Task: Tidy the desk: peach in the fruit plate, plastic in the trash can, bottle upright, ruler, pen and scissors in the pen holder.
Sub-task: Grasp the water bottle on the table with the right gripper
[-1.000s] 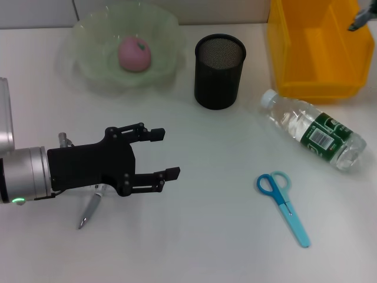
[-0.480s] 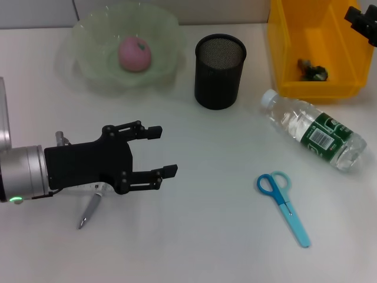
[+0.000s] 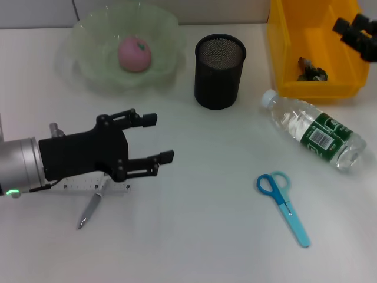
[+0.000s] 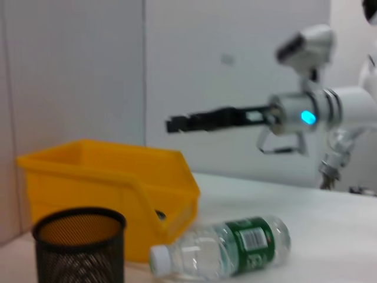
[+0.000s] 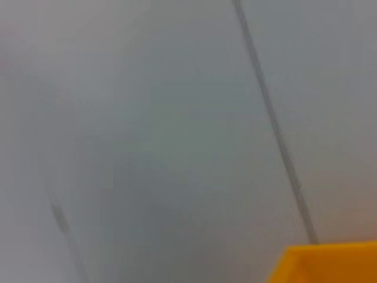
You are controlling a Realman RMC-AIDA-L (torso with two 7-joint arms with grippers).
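So the left gripper (image 3: 158, 137) is hanging low over the near-left part of the desk (image 3: 206, 236) with its jaws spread apart and nothing between them. Right under it there's the clear ruler (image 3: 97, 188) lying flat, and the pen (image 3: 90, 210) pokes out from beneath the arm, crossing the ruler, tip toward the front edge. The right gripper (image 3: 353, 32) is up over the far right corner, above the yellow trash can (image 3: 283, 53); its jaws are apart, but can't tell whether they're moving. A crumpled bit of plastic (image 3: 311, 71) sits inside that bin. The peach (image 3: 135, 52) is already in the green fruit plate (image 3: 88, 65) at the back left. The black mesh pen holder (image 3: 219, 71) stands between plate and bin. The bottle (image 3: 312, 137) lies on its side in front of the bin, cap pointing toward the pen holder. Blue scissors (image 3: 283, 206) lie flat nearer the front, apart from everything else.
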